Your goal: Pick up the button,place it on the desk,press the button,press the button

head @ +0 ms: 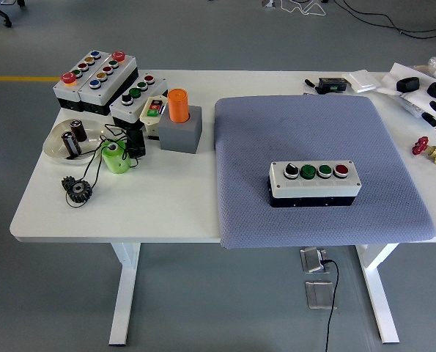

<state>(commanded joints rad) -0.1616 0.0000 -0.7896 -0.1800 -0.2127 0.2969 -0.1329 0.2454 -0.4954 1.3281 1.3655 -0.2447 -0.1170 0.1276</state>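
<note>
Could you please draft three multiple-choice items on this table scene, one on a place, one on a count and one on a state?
1. Where does the button box nearest the table's front edge sit?
A. on the grey mat
B. in the clear dish
C. on the bare tabletop

2. How many controls show along its top?
A. two
B. four
C. six

3. What is the orange cylinder doing?
A. lying on its side
B. held by fingers
C. standing upright in a grey block

Answers:
1. A, the box rests on the grey mat, right of centre.
2. B, a black knob, two green buttons and a red one sit in a row.
3. C, it stands upright in the grey block, and no hand is near it.
</note>
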